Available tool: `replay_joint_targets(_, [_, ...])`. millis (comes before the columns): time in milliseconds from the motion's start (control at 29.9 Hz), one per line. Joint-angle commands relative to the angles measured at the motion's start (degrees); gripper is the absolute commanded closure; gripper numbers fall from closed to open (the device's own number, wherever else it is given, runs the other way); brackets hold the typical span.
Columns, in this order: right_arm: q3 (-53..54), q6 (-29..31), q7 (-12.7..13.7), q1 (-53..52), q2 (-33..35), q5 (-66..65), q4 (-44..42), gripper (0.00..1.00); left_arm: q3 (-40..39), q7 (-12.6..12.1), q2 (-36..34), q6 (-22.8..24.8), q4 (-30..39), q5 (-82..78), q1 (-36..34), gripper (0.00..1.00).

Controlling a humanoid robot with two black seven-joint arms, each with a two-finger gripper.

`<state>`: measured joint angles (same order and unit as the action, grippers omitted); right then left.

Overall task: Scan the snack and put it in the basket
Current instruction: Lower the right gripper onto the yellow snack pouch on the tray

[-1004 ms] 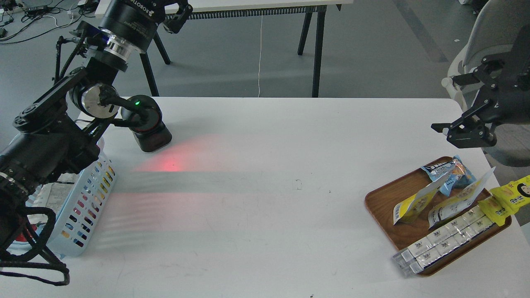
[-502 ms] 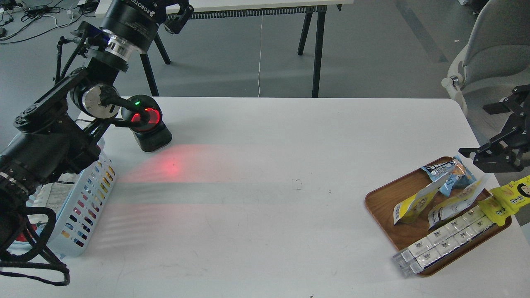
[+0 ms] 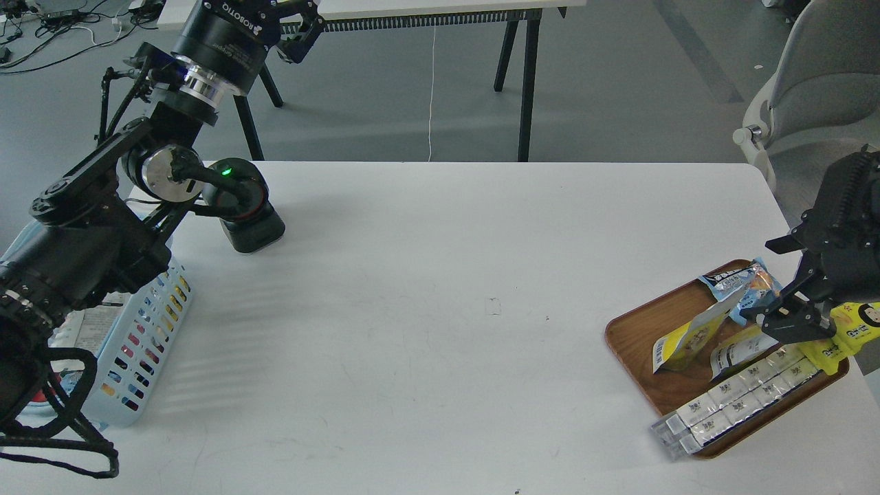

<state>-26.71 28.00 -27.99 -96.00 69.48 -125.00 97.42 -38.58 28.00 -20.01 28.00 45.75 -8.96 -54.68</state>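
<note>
Two yellow snack pouches with white barcode ends lie on the brown tray [image 3: 639, 330] at the right: one pouch [image 3: 684, 338] to the left, the other [image 3: 742, 350] beside it. My right gripper [image 3: 755, 280] is open and low over the tray, one finger at the second pouch's top edge, the other above the blue packet [image 3: 746, 283]. It holds nothing. The light blue basket [image 3: 148, 320] stands at the table's left edge, partly hidden by my left arm. My left gripper [image 3: 302, 31] is high at the far left, partly cut off.
A black scanner [image 3: 246, 210] with a green light stands at the far left of the table. Bright yellow cartoon-face packets [image 3: 849, 328] and clear strips of white boxes [image 3: 735, 399] also lie on the tray. A grey chair [image 3: 818, 69] stands at the right.
My right gripper came down and slightly left from beside the table to just over the tray's pouches. The scanner's red glow on the table went out. The left arm barely shifted.
</note>
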Motion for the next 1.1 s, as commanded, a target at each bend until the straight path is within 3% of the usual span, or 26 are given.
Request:
replay_joint_targets(0, [-0.10,0.00,-0.01,0.81,-3.37,0.00,-1.88,0.02,0.00,0.00,0.14,0.00,-0.14,0.00,0.10,0.00])
replay_joint_targets(435, [-0.18,0.00,-0.01,4.77,-9.00,0.00,-4.26,0.04,-0.09,0.00,-0.12,0.00,-0.49,0.08,0.81,0.00])
replay_joint_targets(836, [-0.09,0.00,-0.01,7.15,-12.79,0.00,-9.44,0.15,0.00,0.00,-0.30,0.00,-0.66,0.08,1.33,0.00])
replay_joint_targets(937, [-0.10,0.00,-0.01,7.67,-12.70,0.00,-9.62,0.25,0.00,0.00,-0.21,0.00,-0.66,0.08,1.42,0.00])
replay_joint_targets(1070, [0.08,0.00,-0.01,8.20,-12.79,0.00,-11.37,0.62,0.00,0.00,-0.21,0.00,-0.66,0.00,1.42,0.00])
